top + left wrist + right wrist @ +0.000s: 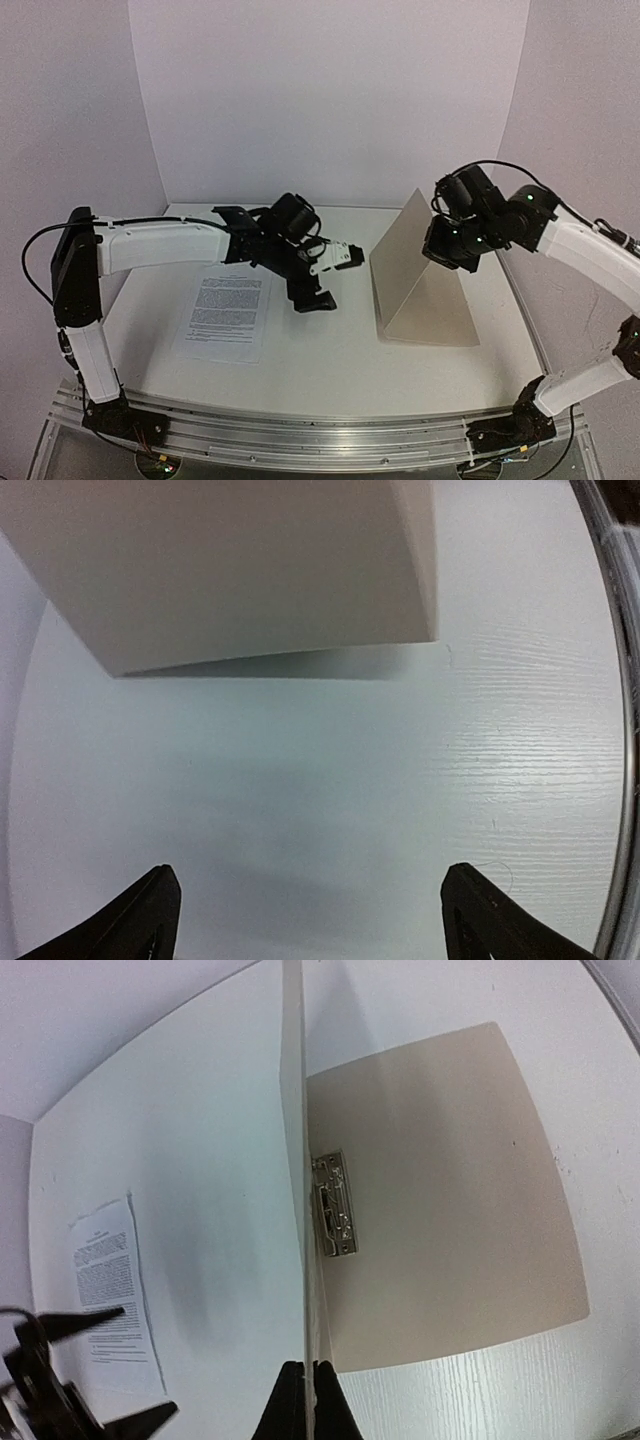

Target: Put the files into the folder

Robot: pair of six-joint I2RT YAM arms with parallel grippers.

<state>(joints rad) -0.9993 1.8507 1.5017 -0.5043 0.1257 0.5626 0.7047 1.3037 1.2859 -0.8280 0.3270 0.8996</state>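
Got the folder half open here, with one leaf lying flat and the other stood up almost on edge. Can thank the right gripper for that: pinched fully shut on the upper edge of the raised leaf, reaching in from the folder's right side. Can make out the metal fastener inside, on the flat leaf right by the spine.

Found the files lying flat well to the left of the folder, print side up, not inside yet. Looks like a single sheet from above, but could easily be two stacked square, so can't really tell the count.

Spotted the left gripper hanging between the files and the folder, spread about as wide as possible and holding nothing. Seeing only bare table under it in the wrist view, with a corner of the folder just ahead.

As for the step in hand, probably going for the raised leaf with the left gripper, to take it over from the right. To do it well:
- Swing toward the folder, come in on the raised leaf's edge, and take only a thin bite so as not to crumple anything.
- Only then carry the files low toward the folder and slide in over the flat leaf, under the raised one, without snagging the fastener.
- Don't loosen the right-hand pinch before the left one holds, or tilt that leaf lower, or bye-bye opening.
- Mind the floppy paper too: bound to sag if lifted by one corner.
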